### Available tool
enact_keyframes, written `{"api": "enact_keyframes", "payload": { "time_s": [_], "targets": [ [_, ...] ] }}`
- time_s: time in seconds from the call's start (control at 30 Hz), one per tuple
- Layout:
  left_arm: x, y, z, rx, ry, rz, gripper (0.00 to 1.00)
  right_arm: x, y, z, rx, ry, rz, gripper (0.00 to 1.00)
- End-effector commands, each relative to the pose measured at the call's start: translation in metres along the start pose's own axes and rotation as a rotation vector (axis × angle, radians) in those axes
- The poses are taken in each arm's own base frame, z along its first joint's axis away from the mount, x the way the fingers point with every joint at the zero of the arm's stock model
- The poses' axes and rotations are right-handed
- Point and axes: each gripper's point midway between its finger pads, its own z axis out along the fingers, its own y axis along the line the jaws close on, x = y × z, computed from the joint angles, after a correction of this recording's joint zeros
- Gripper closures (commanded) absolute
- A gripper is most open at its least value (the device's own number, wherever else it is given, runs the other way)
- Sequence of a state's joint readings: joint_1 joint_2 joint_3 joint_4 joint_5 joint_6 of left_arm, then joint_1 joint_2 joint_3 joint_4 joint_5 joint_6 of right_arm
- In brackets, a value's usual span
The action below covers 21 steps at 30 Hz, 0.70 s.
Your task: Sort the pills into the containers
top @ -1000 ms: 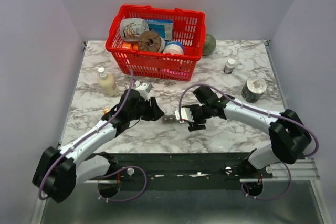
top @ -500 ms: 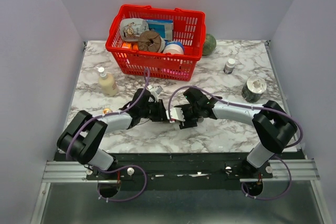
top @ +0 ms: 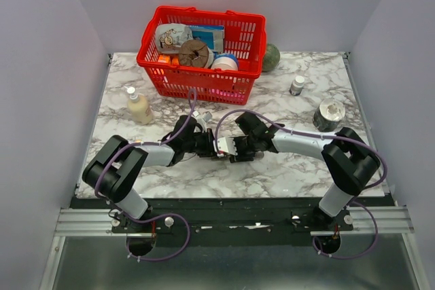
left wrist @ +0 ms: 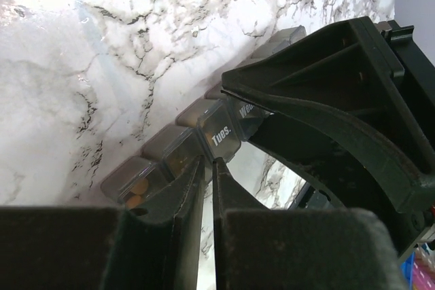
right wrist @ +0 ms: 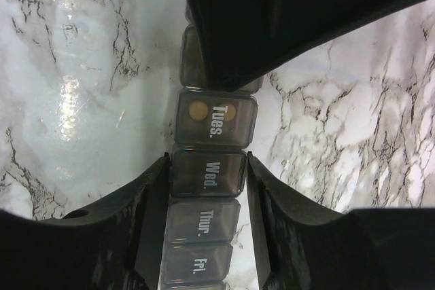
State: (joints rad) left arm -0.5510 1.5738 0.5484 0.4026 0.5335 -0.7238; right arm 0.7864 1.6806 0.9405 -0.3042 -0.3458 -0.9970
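Note:
The dark grey pill strip (right wrist: 204,225) lies on the marble between my two grippers, its lids marked Tues., Wed., Thur. and Fri. Two orange pills (right wrist: 198,110) show through the shut Tues. lid. My right gripper (right wrist: 207,168) is shut on the strip, one finger on each side of the Wed. compartment. In the left wrist view the strip (left wrist: 170,151) runs diagonally, with orange pills (left wrist: 139,187) in its end compartment. My left gripper (left wrist: 205,162) is shut with only a thin slit, its tips against the edge of the Tues. compartment. In the top view both grippers, left (top: 209,147) and right (top: 234,149), meet and hide most of the strip.
A red mesh basket (top: 204,76) full of items stands at the back. A cream bottle (top: 138,105) is at the left. A small pill bottle (top: 297,85), a silver-lidded jar (top: 329,115) and a green ball (top: 271,58) are at the right.
Both arms have folded in and come down at the table's middle. My left gripper has moved right up to the strip, and my right gripper has shifted slightly left with it.

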Motion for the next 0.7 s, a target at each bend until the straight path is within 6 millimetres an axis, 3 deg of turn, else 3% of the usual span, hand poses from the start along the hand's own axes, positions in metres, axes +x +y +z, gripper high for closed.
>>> {"api": "enact_keyframes", "payload": {
  "time_s": [0.0, 0.67],
  "targets": [
    [-0.002, 0.002, 0.004, 0.006, -0.002, -0.009, 0.83, -0.006, -0.008, 0.002, 0.017, 0.002, 0.018, 0.49],
    [0.030, 0.042, -0.004, -0.169, 0.057, -0.072, 0.94, -0.016, -0.001, 0.001, -0.115, 0.008, 0.223, 0.53]
  ]
}}
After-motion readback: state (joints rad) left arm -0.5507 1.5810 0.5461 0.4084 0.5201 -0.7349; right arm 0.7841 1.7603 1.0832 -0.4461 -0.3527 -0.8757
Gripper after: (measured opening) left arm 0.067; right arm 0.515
